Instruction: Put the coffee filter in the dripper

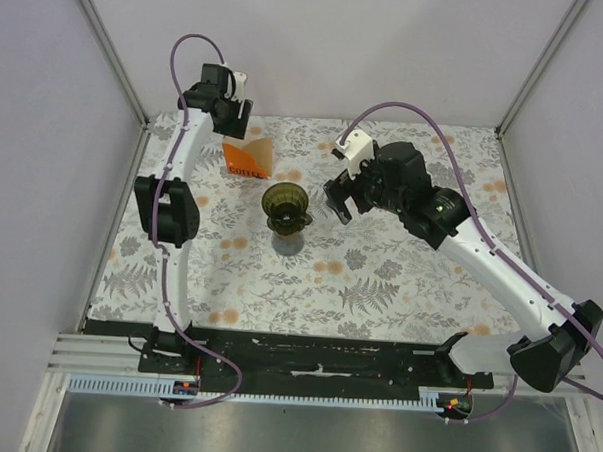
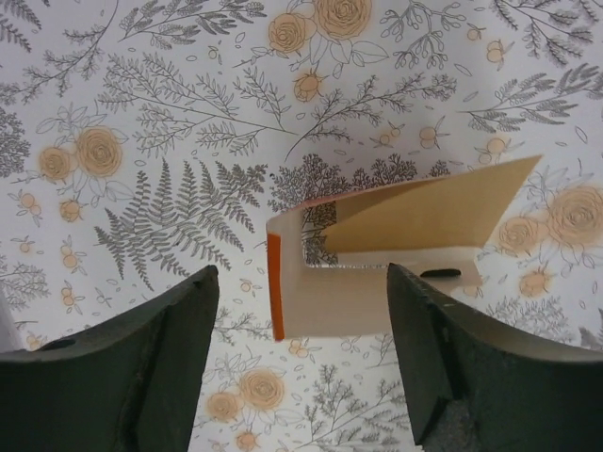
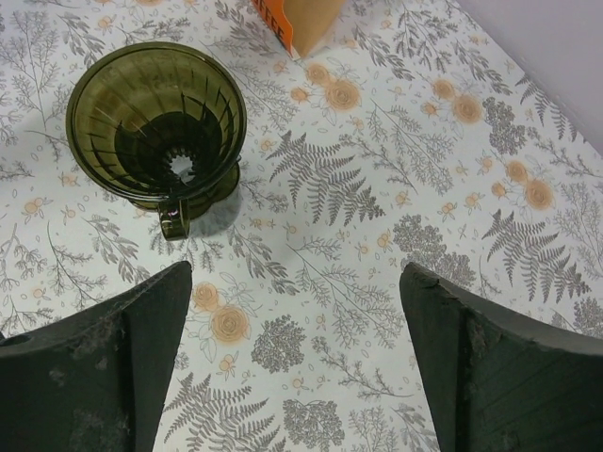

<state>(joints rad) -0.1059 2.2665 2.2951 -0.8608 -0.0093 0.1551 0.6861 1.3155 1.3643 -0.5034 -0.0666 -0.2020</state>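
While the left gripper hangs open, the orange and white wedge-shaped carton shows between its fingers, just past the tips. The tan-brown paper coffee filter sits slanted in the carton's open mouth, nearer the right finger. The dark smoky-green translucent cone dripper stands upright on a clear glass container, ribbed inside showing. The right gripper is wide open and grips nothing; the dripper is ahead-left of its fingers.
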